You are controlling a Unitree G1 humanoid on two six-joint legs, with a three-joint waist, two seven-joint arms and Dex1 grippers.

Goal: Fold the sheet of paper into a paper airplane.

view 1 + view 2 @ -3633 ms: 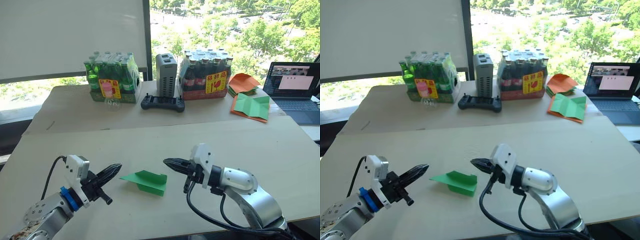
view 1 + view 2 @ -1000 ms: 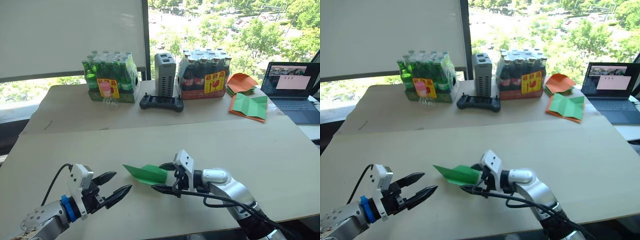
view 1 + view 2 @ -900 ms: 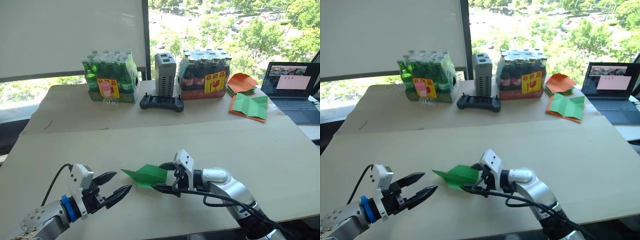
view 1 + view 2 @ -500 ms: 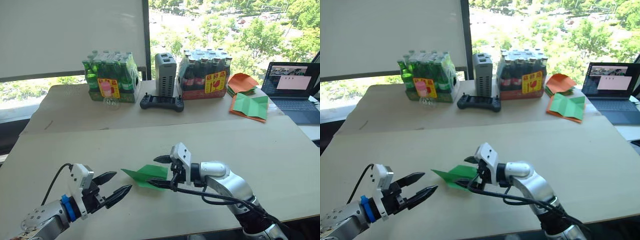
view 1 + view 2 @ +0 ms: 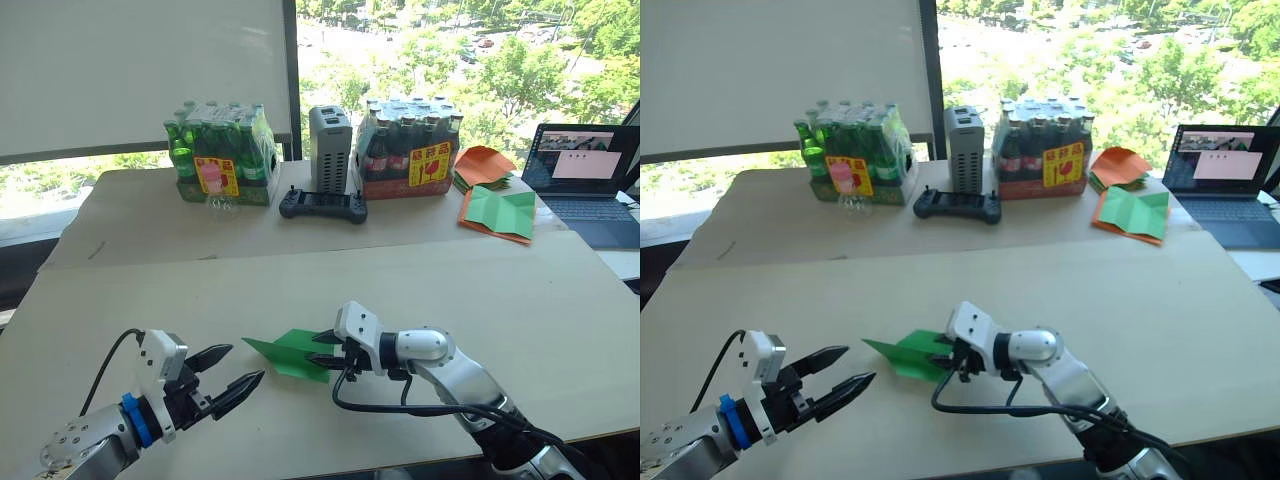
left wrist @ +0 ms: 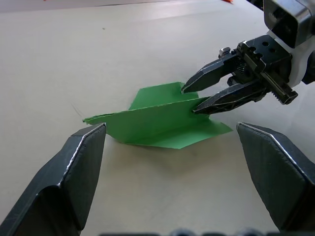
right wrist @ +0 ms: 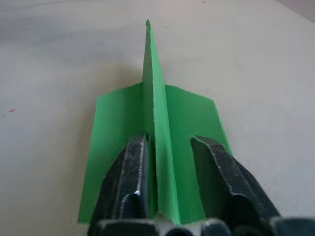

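The sheet of paper, bright green, lies on the near table folded into a paper airplane [image 5: 285,352] with its nose pointing to my left. Its wings lie flat and a thin centre fold stands up [image 7: 153,98]. My right gripper [image 5: 325,352] is at the tail, its fingers closed in around that upright fold [image 6: 192,99]. One finger [image 7: 133,167] presses the fold, the other sits just beside it. My left gripper [image 5: 243,363] hovers open a little left of the nose, touching nothing.
At the back of the far table stand a pack of green bottles [image 5: 218,155], a grey box [image 5: 332,150], a black controller [image 5: 324,206] and a pack of dark bottles [image 5: 412,148]. Orange and green papers [image 5: 498,212] and a laptop [image 5: 585,170] lie far right.
My right gripper's fingers have closed from wide open onto the plane's upright tail fold, and it has shifted slightly left. The left gripper has opened and moved slightly.
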